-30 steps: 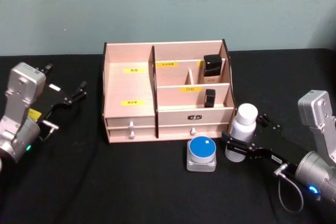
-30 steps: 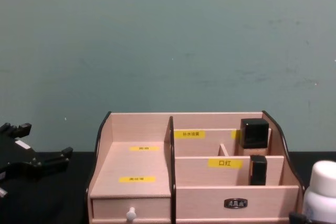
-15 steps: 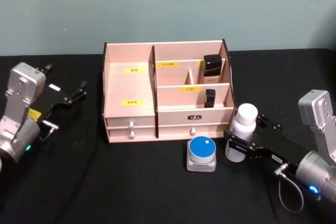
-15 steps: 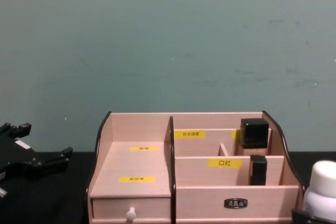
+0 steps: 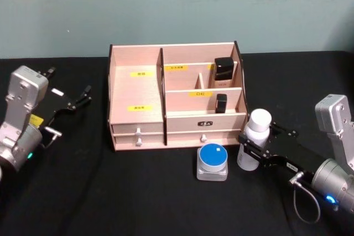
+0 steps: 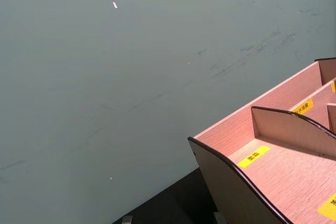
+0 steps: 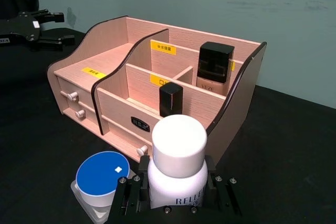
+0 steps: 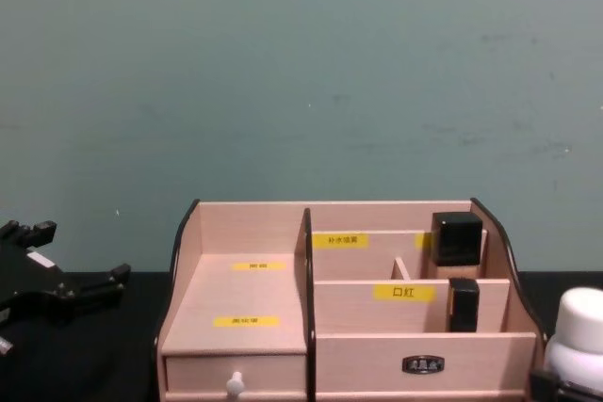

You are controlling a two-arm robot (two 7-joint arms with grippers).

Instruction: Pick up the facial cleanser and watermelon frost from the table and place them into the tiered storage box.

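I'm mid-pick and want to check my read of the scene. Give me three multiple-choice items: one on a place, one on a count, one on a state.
1. Where is the watermelon frost?
A. On the table in front of the tiered storage box, beside the facial cleanser
B. In the box's top tier
C. On top of the cleanser's cap

2. How many black-capped cosmetics stand in the box?
A. One
B. Two
C. Four

3. What state is the facial cleanser in?
A. Tipped on its side
B. Upright on the table, with the right gripper shut on its lower body
C. Upright with its cap off

Answers:
1 A: the blue-lidded jar sits on the black table before the drawers.
2 B: one stands in the back tier and one in the tier below it.
3 B: the right wrist view shows the fingers against both sides of the capped bottle.
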